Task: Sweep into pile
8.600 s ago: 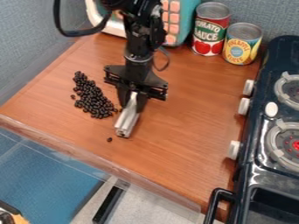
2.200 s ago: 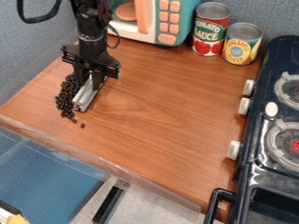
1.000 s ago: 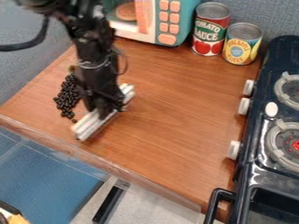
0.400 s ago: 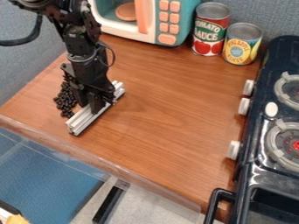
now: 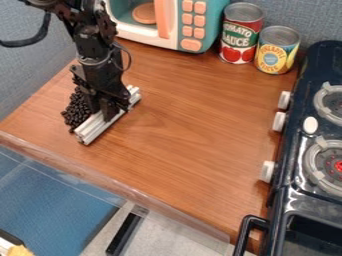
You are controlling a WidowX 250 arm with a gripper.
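At the near right corner stands the black handle (image 5: 248, 231) of the toy stove (image 5: 287, 207), whose pale knobs face left over the table (image 5: 187, 150). Farther in, on the table's left side, lies the bar (image 5: 87, 135), and it has slid slightly away from the viewer since the frame just before, closing in on the beans (image 5: 75, 112). Against the oldest frame the change is larger: bar, arm and beans are all farther left, and the beans, once spread toward the middle, now sit as one narrower heap. They are small, black and a little glossy, piled close along the bar's left side — the near end thins to a few beans by the bar's near tip, while the far part is partly hidden by the arm. The bar is silvery and grooved lengthwise, set on a slant from near left to far right. Over its middle hangs the gripper (image 5: 107, 114), clenched on the bar — the arm above leans in from the upper left. Farther back on the right stand the yellow can (image 5: 274, 54) and, just beside it, the red can (image 5: 239, 37); left of them is the teal and white microwave (image 5: 179, 36), before the blue-grey wall (image 5: 30, 65).
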